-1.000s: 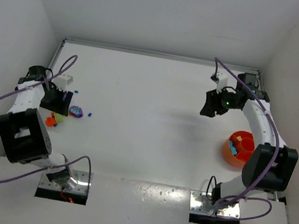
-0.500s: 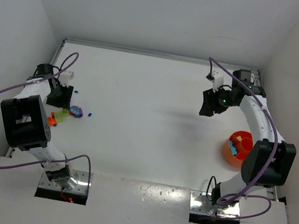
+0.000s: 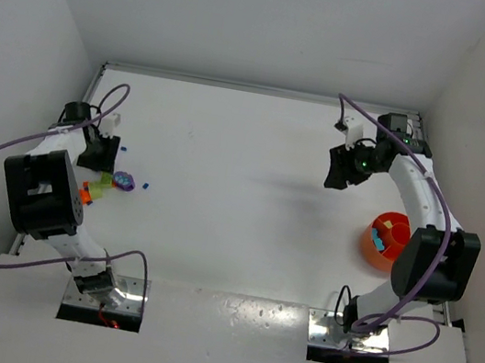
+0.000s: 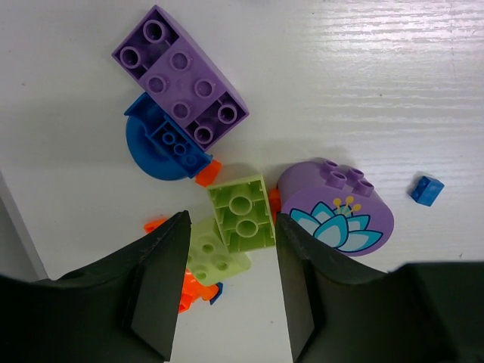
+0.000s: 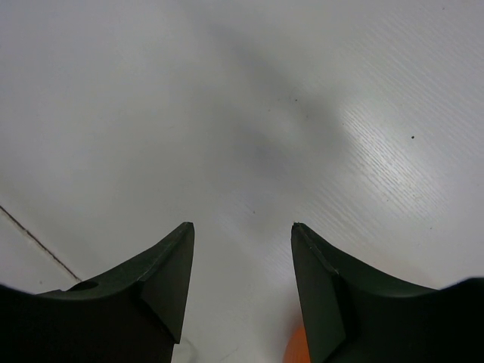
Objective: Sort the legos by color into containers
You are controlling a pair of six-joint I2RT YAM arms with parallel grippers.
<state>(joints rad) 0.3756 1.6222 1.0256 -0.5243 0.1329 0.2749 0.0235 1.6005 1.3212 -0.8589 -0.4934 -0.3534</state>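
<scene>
Orange divided bowl (image 3: pixel 368 244) on R side of table (image 3: pixel 241 191), few pcs inside (blue, yellow seen). L side: lego pile (image 3: pixel 110 183) loose on table, incl. orange bits (image 4: pixel 193 291), pale-green brick (image 4: pixel 215 257), yellow-green 2x2 brick (image 4: pixel 243 215), blue rounded pc (image 4: pixel 155 147), purple 2x4 brick (image 4: pixel 180 79), purple flower-print dome (image 4: pixel 336 208); tiny blue pc (image 4: pixel 427 189) apart. L gripper (image 4: pixel 231 227) at pile, jaws part-spread either side of yellow-green 2x2 brick; can't tell if pinching. Farther back, R gripper (image 5: pixel 242 231) spread apart, over table.
</scene>
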